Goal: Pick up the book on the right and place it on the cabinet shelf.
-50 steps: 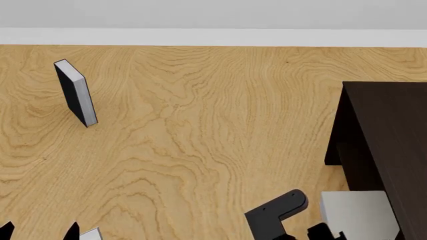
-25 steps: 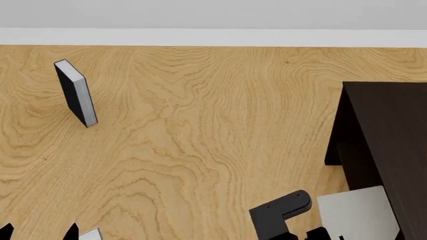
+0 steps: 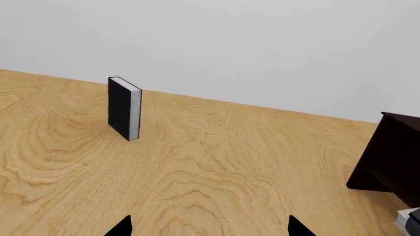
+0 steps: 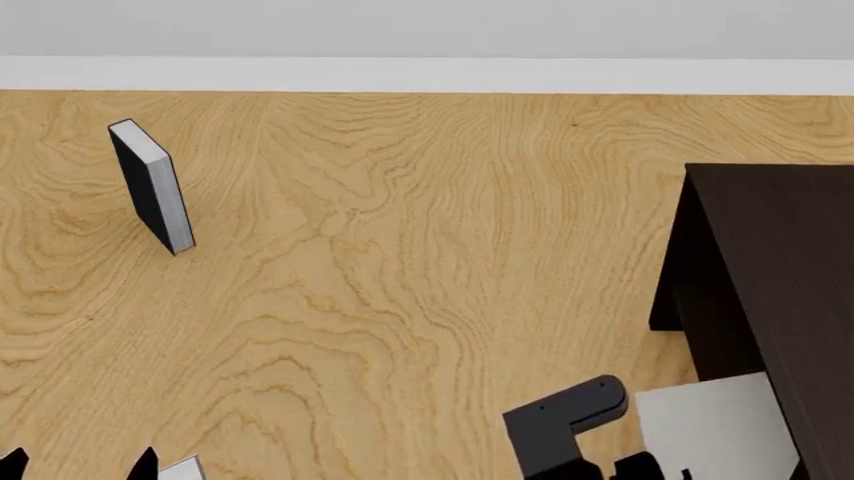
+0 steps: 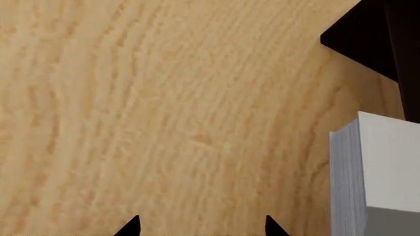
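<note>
The grey book (image 4: 714, 425) is at the lower right of the head view, tilted, close against the dark cabinet (image 4: 787, 270). In the right wrist view the book (image 5: 390, 162) shows its white page edges, off to one side of my right gripper (image 5: 201, 228). That gripper is open over bare floor with nothing between its fingertips. My left gripper (image 3: 210, 228) is also open and empty, low at the head view's left (image 4: 78, 465). The cabinet's open side is in shadow, so I cannot make out the cabinet shelf.
A black-covered book (image 4: 150, 185) stands upright on the wooden floor at the far left; it also shows in the left wrist view (image 3: 123, 108). A white wall runs along the back. The black right arm bracket (image 4: 563, 420) is just left of the grey book.
The grey book has tipped from square to tilted, its top corner now nearer the cabinet. The right arm has edged slightly right. The left arm and black book have not moved.
</note>
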Controlling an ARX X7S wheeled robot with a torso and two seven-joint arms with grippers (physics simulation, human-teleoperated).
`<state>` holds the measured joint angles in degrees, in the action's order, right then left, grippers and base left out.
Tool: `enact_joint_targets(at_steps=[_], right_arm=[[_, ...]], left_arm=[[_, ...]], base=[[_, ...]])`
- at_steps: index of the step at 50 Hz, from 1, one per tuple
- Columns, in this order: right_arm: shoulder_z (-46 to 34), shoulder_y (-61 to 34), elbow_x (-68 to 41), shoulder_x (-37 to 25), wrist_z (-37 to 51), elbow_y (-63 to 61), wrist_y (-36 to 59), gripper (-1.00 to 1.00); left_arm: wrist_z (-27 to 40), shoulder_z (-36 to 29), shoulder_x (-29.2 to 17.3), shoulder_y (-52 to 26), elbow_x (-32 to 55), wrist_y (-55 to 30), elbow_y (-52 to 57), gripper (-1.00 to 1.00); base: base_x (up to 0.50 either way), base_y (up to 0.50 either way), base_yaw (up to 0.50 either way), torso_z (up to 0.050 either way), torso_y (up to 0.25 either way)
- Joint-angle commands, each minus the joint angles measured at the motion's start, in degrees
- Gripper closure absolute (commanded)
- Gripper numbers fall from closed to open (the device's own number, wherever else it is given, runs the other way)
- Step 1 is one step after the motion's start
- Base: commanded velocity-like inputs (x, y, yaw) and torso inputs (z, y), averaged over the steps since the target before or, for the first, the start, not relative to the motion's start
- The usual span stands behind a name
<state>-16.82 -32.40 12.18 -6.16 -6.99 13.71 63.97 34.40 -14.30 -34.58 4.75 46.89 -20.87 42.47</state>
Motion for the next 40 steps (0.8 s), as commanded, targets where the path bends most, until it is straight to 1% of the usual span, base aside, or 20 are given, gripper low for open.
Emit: enact_joint_targets(at_steps=[1,40], right_arm=[[0.48,-1.85,8.99,-2.92,6.86,-1.25,0.00,-1.00],[1.07,-2.93,8.30,-4.02,7.86,-0.26,0.63,-1.00]], left_arm=[[0.07,-0.25,0.05,-0.24,0.09,-0.07,-0.22,-1.00],[0.02,-0.63,-0.01,-0.76,0.20,0.16,-1.24,-1.00]], base=[[0.01,0.00,0.00,0.000,0.000],[0.00,0.00,0.00,0.000,0.000]])
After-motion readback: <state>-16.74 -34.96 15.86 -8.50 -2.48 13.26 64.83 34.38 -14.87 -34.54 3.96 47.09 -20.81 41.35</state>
